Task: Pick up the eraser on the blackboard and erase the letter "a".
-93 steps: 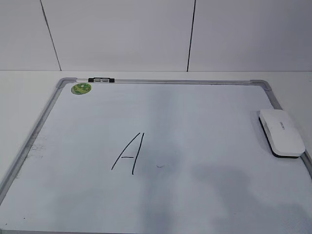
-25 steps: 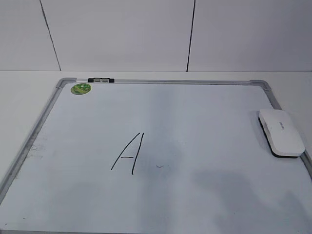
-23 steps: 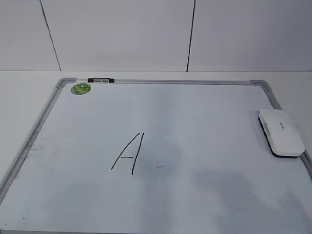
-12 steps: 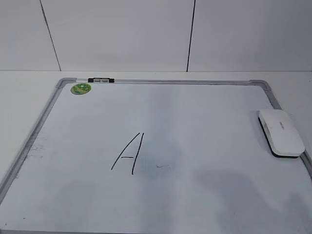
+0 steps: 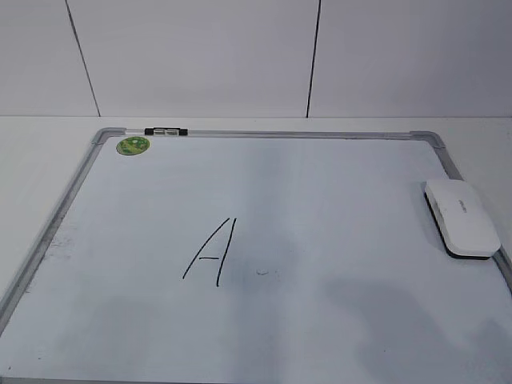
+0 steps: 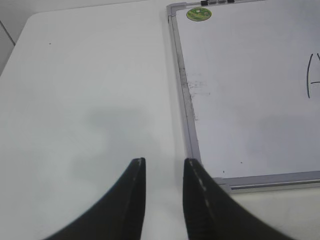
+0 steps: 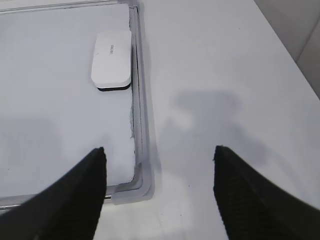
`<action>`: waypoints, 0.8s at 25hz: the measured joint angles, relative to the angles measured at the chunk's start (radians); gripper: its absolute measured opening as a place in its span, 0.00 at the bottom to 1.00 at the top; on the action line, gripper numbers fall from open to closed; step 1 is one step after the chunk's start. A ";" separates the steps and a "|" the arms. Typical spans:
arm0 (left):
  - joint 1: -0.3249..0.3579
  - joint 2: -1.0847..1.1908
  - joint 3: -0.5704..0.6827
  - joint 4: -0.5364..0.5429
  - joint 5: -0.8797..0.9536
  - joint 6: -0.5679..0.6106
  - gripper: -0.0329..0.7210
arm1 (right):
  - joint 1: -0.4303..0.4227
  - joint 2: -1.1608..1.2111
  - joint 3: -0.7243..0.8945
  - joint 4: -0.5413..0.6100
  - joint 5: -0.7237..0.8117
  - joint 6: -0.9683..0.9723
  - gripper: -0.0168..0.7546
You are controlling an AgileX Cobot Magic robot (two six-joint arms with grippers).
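Here, nearest the right wrist camera, the right hand point(image 7: 159, 170) hangs with its two dark fingers point(image 7: 85, 185) spread wide and nothing between them, above the near right corner of the blackboard point(image 7: 142, 120) and the white tabletop point(image 7: 220, 75) beside it. Farther up the frame, at upper left, the eraser point(image 7: 111, 60) lies flat on the board, its long side just against the grey frame, black felt showing along its near edge.

In the left wrist view the left hand point(image 6: 164, 167) sits at the bottom centre, its fingers point(image 6: 131, 195) only a narrow gap apart and holding nothing, over bare tabletop just outside the board's left rail. Beyond, at the top, the green round sticker point(image 6: 198, 14) sits in the board's corner.

From the exterior view neither hand shows. The capital "A" point(image 5: 210, 252) stands low in the middle of the board, and just to its right is a faint small mark point(image 5: 262, 273), too small to read as the letter "a". The eraser point(image 5: 462, 218) rests at the right edge, the sticker point(image 5: 133, 145) and a black clip point(image 5: 165, 130) at the far upper left.
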 joint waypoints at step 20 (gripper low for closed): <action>0.000 0.000 0.000 0.000 0.000 0.000 0.31 | 0.000 0.000 0.000 0.000 0.000 0.000 0.72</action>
